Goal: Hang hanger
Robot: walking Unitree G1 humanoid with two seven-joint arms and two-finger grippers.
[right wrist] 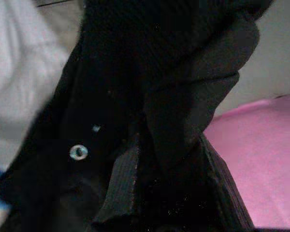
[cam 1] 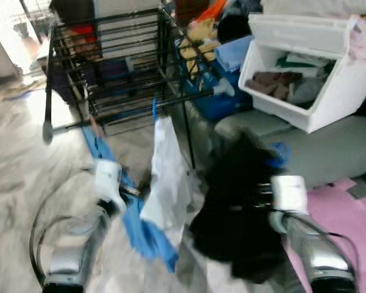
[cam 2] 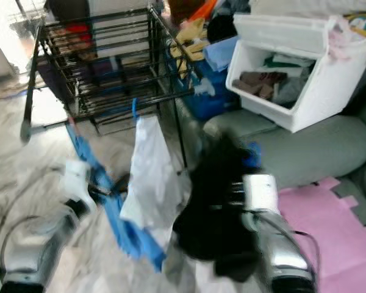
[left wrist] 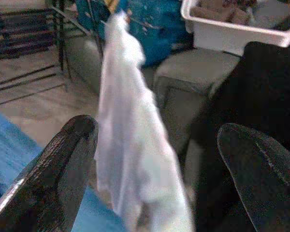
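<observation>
A black drying rack [cam 1: 110, 55] stands ahead on the left. From its front rail a white garment [cam 1: 165, 177] hangs on a blue hanger hook [cam 1: 154, 110], with a long blue garment [cam 1: 134, 220] draped beside it. My left gripper [left wrist: 154, 140] is open just short of the white garment [left wrist: 130, 135], touching nothing. A black garment [cam 1: 232, 220] hangs off the floor from my right gripper [cam 1: 259, 196], which is shut on it; its fingers are buried in the cloth. A bit of blue hanger [cam 1: 279, 150] pokes out at the garment's top.
An open white bin [cam 1: 305, 67] of folded clothes rests on a grey cushion [cam 1: 329, 146] at the right. A blue container [cam 1: 216, 101] and piled clothes sit behind the rack. Pink mat [cam 1: 348, 220] lies on the grey sofa at right; marble floor lies at left.
</observation>
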